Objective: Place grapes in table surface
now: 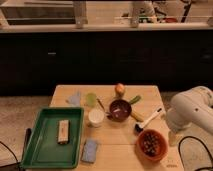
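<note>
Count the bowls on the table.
2: a purple bowl in the middle, an orange bowl holding the grapes at front right, beside the gripper. The arm could hide another.

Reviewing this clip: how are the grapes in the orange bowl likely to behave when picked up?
The grapes look like a loose bunch of small round berries, so some would probably roll once on the table. They lie low inside the bowl, so a grasp may nudge it. The gripper hangs just beside the bowl.
</note>
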You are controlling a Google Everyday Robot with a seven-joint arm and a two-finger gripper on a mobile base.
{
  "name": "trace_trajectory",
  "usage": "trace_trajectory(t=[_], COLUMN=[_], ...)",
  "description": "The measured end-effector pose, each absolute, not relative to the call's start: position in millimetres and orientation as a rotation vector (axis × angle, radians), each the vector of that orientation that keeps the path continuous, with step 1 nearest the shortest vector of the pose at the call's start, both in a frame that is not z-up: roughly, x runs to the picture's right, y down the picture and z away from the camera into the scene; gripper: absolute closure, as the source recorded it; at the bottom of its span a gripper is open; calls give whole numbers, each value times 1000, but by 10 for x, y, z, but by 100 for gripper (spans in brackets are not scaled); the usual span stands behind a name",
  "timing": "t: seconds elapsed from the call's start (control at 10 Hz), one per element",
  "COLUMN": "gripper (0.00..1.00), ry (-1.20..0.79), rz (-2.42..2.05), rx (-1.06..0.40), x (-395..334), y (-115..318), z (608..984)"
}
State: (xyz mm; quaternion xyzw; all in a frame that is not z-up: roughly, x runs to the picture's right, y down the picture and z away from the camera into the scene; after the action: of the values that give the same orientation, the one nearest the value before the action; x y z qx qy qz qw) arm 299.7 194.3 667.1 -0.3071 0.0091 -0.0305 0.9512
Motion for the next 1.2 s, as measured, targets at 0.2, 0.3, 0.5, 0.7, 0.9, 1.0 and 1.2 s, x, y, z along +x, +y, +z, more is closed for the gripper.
trace_trajectory(t=[0.2, 0.3, 0.5, 0.7, 0.9, 1.0, 1.2], gripper=[20, 20, 20, 20, 20, 20, 20], ry=[16, 11, 0, -5, -10, -12, -18], rz=[-84, -95, -120, -131, -130, -135, -139], rx=[-627, -629, -633, -633, -634, -631, -628], x=[2984, 2967, 2922, 2912, 2887, 2868, 2851], y=[2090, 2172, 2301, 2380, 2473, 2520, 2594], z=[6651, 6652, 6664, 6671, 6697, 6712, 6733])
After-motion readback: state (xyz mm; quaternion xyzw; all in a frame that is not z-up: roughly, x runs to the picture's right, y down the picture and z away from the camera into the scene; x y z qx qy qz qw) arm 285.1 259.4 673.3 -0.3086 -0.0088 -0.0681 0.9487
